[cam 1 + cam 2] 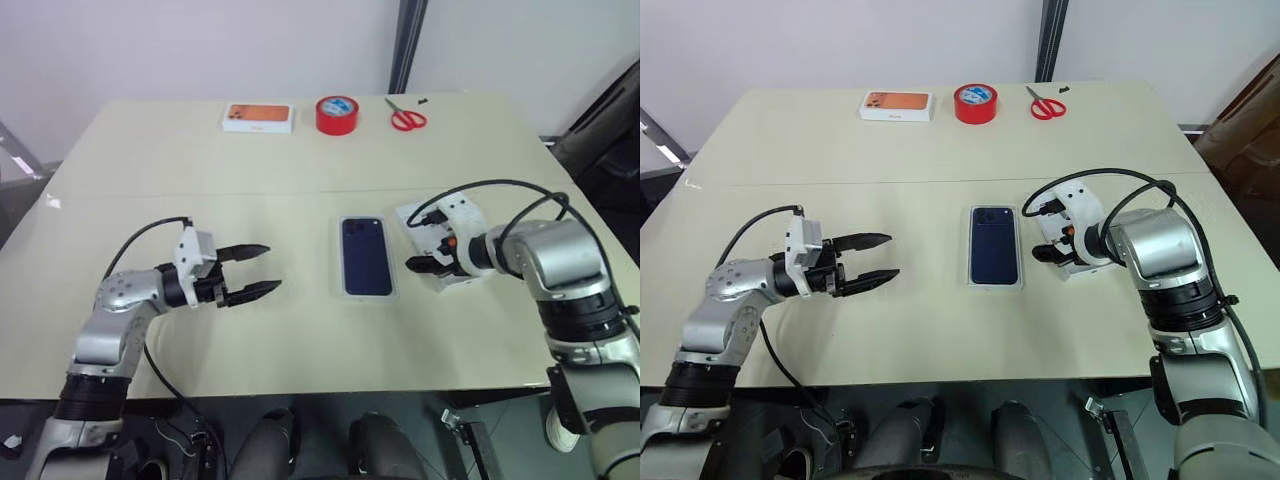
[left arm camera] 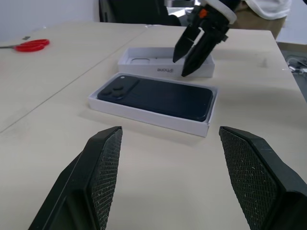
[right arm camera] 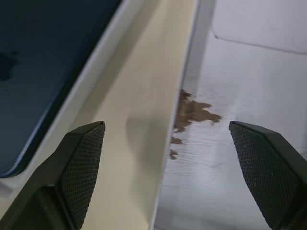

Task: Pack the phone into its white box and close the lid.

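The phone (image 1: 366, 255) lay face down inside the white box (image 1: 368, 293) at the centre of the table (image 1: 300, 330), its camera cluster at the far end, toward twelve o'clock. Only a thin white rim of the box showed around it; the floor of the box was hidden under the phone.

Just beside it, at three o'clock, sat the lid (image 2: 144, 56), open side up and not yet on the box. From the head views most of the lid was covered by the right gripper (image 1: 417, 264) and its white wrist housing, so only scraps of white edge showed. The left wrist view gave it better: a white tray with small grey lettering on its near wall, too small to read surely, and the right gripper's fingers (image 2: 198, 45) tilted down over that wall. Whether they touched the lid could not be told. The jaws stood apart, holding nothing. In the right wrist view the lid's inner face carried a brownish smear, its nature unclear, and the phone was cut off at the frame edge.

The left gripper (image 1: 250, 271) hovered at nine o'clock from the box, well apart from it, pointing toward it, jaws spread and empty.

At the far edge, toward twelve o'clock, lay a white box with an orange picture (image 1: 257, 117), a red tape roll (image 1: 337, 114) and red scissors (image 1: 407, 118).
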`<act>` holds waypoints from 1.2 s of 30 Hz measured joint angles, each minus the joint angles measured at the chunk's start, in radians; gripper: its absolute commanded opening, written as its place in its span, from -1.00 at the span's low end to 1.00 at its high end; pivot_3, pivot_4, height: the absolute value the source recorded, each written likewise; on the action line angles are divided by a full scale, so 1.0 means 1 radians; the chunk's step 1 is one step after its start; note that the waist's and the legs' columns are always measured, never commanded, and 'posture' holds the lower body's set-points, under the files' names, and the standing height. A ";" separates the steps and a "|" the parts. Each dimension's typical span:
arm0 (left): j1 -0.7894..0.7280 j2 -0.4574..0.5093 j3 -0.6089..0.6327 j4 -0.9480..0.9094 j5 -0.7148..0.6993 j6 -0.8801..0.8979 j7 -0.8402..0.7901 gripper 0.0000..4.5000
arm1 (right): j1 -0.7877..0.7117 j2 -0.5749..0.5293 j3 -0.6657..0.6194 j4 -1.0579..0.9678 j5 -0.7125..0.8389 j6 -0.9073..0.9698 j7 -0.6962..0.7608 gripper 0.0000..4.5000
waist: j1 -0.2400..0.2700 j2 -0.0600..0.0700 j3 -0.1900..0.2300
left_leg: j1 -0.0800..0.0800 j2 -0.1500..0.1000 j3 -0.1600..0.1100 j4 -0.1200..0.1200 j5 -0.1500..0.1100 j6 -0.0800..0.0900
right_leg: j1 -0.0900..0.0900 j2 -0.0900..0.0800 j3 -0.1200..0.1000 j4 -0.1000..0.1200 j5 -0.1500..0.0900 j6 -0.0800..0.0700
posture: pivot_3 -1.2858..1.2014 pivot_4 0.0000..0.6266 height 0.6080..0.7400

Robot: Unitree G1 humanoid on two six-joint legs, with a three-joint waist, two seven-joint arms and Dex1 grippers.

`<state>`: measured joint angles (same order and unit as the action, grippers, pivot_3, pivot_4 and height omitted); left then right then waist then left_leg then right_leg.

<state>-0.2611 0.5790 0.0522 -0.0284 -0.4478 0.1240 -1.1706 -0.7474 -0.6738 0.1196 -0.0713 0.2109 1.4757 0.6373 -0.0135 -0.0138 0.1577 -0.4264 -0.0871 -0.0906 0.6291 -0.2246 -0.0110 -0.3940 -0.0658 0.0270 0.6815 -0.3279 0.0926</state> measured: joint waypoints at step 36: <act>0.041 -0.054 -0.039 -0.032 0.025 -0.026 0.111 0.51 | -0.048 0.132 -0.068 0.131 0.012 -0.005 -0.241 -0.97 | -0.001 0.000 0.000 | 0.000 0.000 0.000 0.001 0.000 0.000 | 0.000 0.000 0.000 0.001 0.000 0.000 | 0.03 -0.52 0.91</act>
<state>-0.2200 0.5251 0.0128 -0.0607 -0.4227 0.0976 -1.0595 -0.7952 -0.5417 0.0521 0.0597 0.2225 1.4705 0.3962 -0.0141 -0.0137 0.1577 -0.4264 -0.0872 -0.0903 0.6296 -0.2246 -0.0109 -0.3939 -0.0654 0.0269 0.6822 -0.3279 0.0927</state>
